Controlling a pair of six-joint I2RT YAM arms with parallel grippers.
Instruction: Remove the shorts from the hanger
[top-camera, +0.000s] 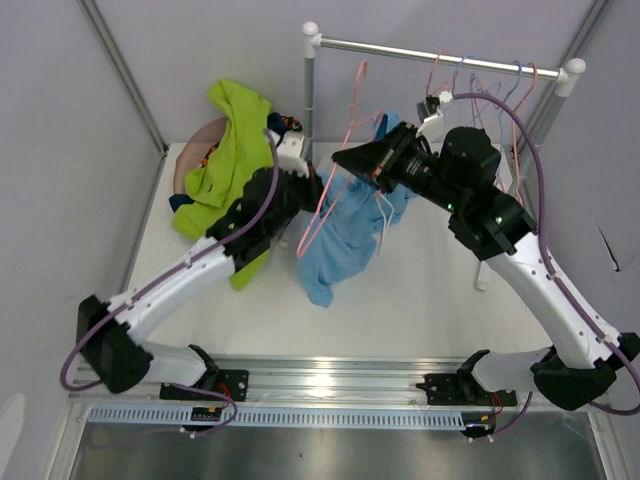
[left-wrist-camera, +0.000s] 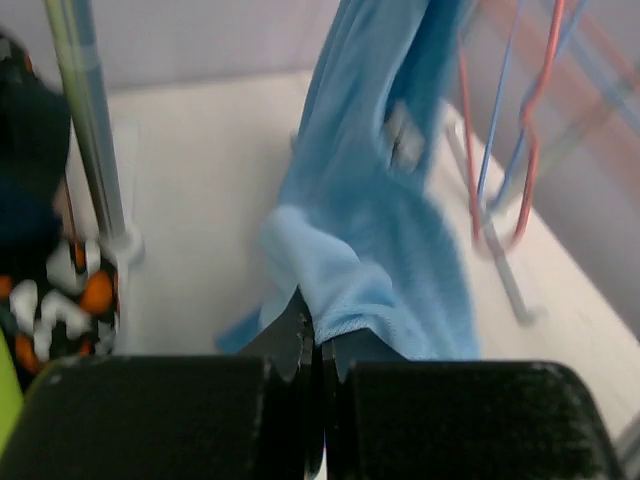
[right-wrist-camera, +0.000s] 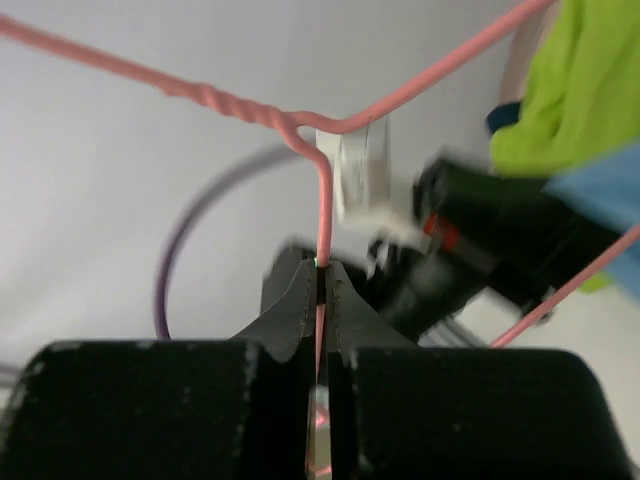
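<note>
While the lime green shorts (top-camera: 228, 150) and a patterned pair (left-wrist-camera: 60, 300) already lie heaped at the far left of the desk (top-camera: 425, 300), the light blue shorts (top-camera: 345, 250) are not yet free of the pink hanger (right-wrist-camera: 322, 200), their lower end trailing onto the desk. The left tool (left-wrist-camera: 312, 335) is clenched on their hem and the right tool (right-wrist-camera: 322, 275) is clenched on the hanger wire, so separating the two seems to be what remains.
</note>
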